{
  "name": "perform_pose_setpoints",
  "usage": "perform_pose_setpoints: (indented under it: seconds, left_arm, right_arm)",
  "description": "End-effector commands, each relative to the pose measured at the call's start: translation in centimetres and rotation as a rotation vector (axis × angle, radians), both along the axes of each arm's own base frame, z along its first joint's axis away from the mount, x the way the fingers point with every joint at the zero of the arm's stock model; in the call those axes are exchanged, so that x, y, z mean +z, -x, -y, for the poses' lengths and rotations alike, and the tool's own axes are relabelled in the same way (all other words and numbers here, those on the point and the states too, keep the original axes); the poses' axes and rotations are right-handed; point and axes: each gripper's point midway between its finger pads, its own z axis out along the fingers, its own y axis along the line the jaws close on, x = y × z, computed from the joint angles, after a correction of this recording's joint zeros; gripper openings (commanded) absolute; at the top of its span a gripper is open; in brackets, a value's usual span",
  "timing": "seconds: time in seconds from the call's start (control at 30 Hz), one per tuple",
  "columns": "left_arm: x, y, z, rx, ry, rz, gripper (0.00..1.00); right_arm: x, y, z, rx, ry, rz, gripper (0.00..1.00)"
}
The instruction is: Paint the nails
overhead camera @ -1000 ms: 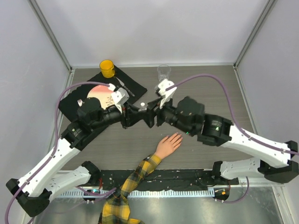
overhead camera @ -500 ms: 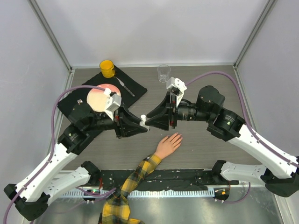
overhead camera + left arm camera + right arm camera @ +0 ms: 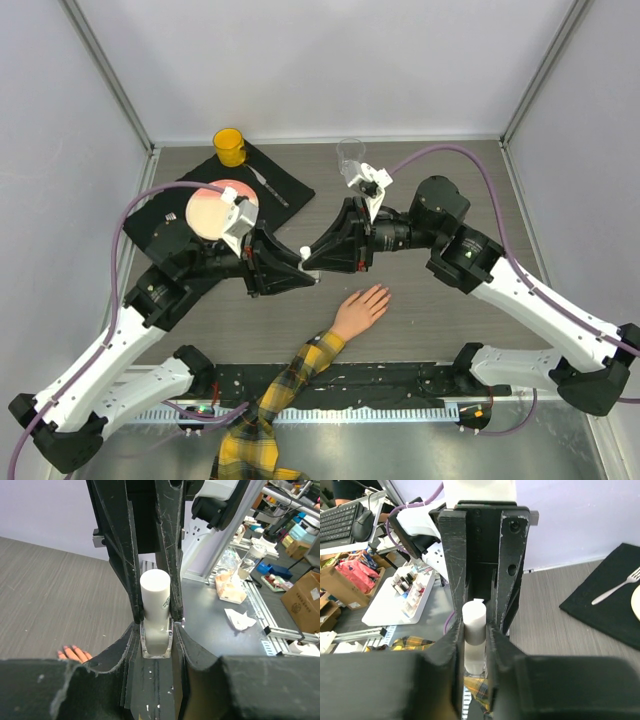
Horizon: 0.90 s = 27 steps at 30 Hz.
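Note:
A small clear bottle (image 3: 156, 641) with a white cap (image 3: 155, 587) hangs above the table between both arms. My left gripper (image 3: 156, 627) is shut on its clear body. From the opposite side, my right gripper (image 3: 475, 630) is shut on the white cap (image 3: 473, 617). In the top view the two grippers meet at the bottle (image 3: 304, 252). The peach mannequin hand (image 3: 360, 310) lies flat just in front, fingers outstretched, on a yellow-black plaid sleeve (image 3: 285, 385). Its nails (image 3: 74, 649) show small and pinkish at the fingertips, clear of both grippers.
At the back left, a black mat (image 3: 285, 180) carries a pink plate (image 3: 205, 210) and a fork (image 3: 268, 185). A yellow cup (image 3: 229, 147) and a clear glass (image 3: 350, 155) stand near the back wall. A black rail (image 3: 400, 380) runs along the near edge.
My right gripper has shut on the bottle's white cap and has shifted slightly toward the near edge. My left gripper has kept its hold on the bottle.

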Motion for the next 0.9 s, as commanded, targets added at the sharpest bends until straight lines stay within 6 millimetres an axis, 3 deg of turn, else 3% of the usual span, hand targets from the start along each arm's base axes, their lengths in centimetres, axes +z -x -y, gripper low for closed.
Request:
perform_pose_setpoints:
  seconds: [0.0,0.07,0.1,0.23,0.27,0.3,0.33,0.37,0.4,0.43,0.47,0.53,0.63,0.73,0.87]
  left_arm:
    - [2.0,0.2,-0.1,-0.002,0.053,0.068,0.0]
    - [1.6,-0.7,-0.1,0.051,0.032,0.067,0.0]
    - [2.0,-1.2,-0.3,0.09,0.031,0.081,0.0]
    - [0.6,-5.9,-1.6,0.359,-0.087,0.097,0.0]
    - [0.6,-8.1,-2.5,0.498,-0.1,0.09,0.0]
    - [0.7,-8.9,-3.0,0.545,-0.117,0.113,0.0]
    - [0.5,-10.0,-3.2,0.597,-0.13,0.11,0.0]
    - [0.4,-11.2,-3.8,0.67,-0.138,0.105,0.0]
    - [0.7,-11.9,-3.9,0.7,-0.131,0.108,0.0]
    - [0.6,-12.4,-3.8,0.715,-0.133,0.105,0.0]
    - [0.2,-13.1,-3.3,0.722,-0.141,0.095,0.0]
    - [0.2,-13.6,-2.7,0.712,-0.132,0.089,0.0]
    - [-0.5,-14.0,-1.8,0.692,-0.142,0.074,0.0]
    - [-1.4,-13.6,-1.7,0.666,-0.161,0.07,0.0]
    - [-3.8,-12.1,-2.0,0.61,-0.221,0.073,0.0]
  right_arm:
    - [1.0,0.2,-0.4,0.036,-0.038,0.011,0.01]
    - [0.7,-0.7,-0.6,-0.009,-0.03,0.012,0.01]
    - [-0.4,-1.1,-0.6,-0.033,0.01,0.002,0.01]
    - [-2.1,-4.4,-0.1,-0.237,0.096,0.011,0.01]
    - [-1.9,-8.0,0.9,-0.467,0.119,0.026,0.01]
    - [-3.3,-7.2,0.5,-0.521,0.194,0.04,0.01]
    - [-3.8,-8.5,0.9,-0.67,0.244,0.099,0.01]
    - [-3.1,-10.8,3.1,-0.93,0.277,0.137,0.01]
    - [-3.6,-8.9,2.0,-0.959,0.317,0.166,0.01]
    - [-4.6,-9.1,1.4,-1.024,0.358,0.183,0.01]
    - [-4.1,-9.5,1.8,-1.132,0.36,0.192,0.01]
    - [-5.2,-8.8,0.2,-1.154,0.394,0.21,0.01]
    - [-5.3,-8.6,-0.8,-1.127,0.375,0.181,0.01]
    - [-4.9,-7.4,-2.1,-0.985,0.346,0.194,0.19]
    - [-3.5,-6.3,-0.7,-0.882,0.318,0.209,0.32]
